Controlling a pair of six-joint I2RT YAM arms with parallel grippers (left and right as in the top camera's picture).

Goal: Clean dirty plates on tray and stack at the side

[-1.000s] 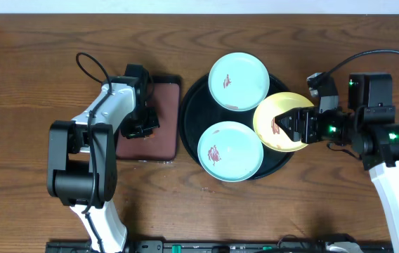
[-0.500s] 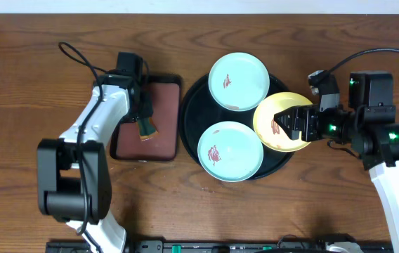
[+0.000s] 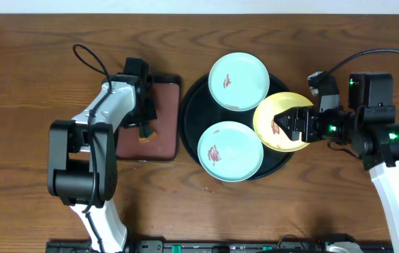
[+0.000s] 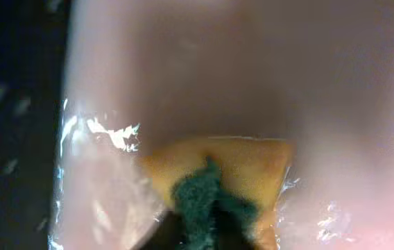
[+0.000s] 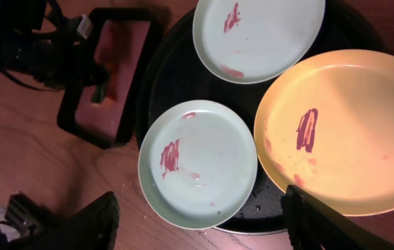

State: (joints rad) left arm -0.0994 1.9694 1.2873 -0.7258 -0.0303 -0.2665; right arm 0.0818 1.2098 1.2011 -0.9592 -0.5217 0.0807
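Three smeared plates lie on the round black tray (image 3: 188, 112): a mint plate (image 3: 238, 81) at the back, a mint plate (image 3: 230, 151) at the front, and a yellow plate (image 3: 273, 140) over the right rim. My right gripper (image 3: 284, 125) hovers above the yellow plate, open and empty; in the right wrist view its fingers (image 5: 93, 222) stand wide apart over the front mint plate (image 5: 200, 163) and the yellow plate (image 5: 343, 132). My left gripper (image 4: 207, 232) is nearly shut on a yellow-and-green sponge (image 4: 218, 170), low over the maroon tray (image 3: 166, 137).
The rectangular maroon tray with a black rim sits just left of the black tray. Bare wooden table (image 3: 38, 77) lies to the far left, along the front, and right of the black tray under the right arm.
The left arm swung out and back over the maroon tray. Its jaws eased slightly open on the sponge, which now shows beside the gripper. The right arm and the plates have not moved.
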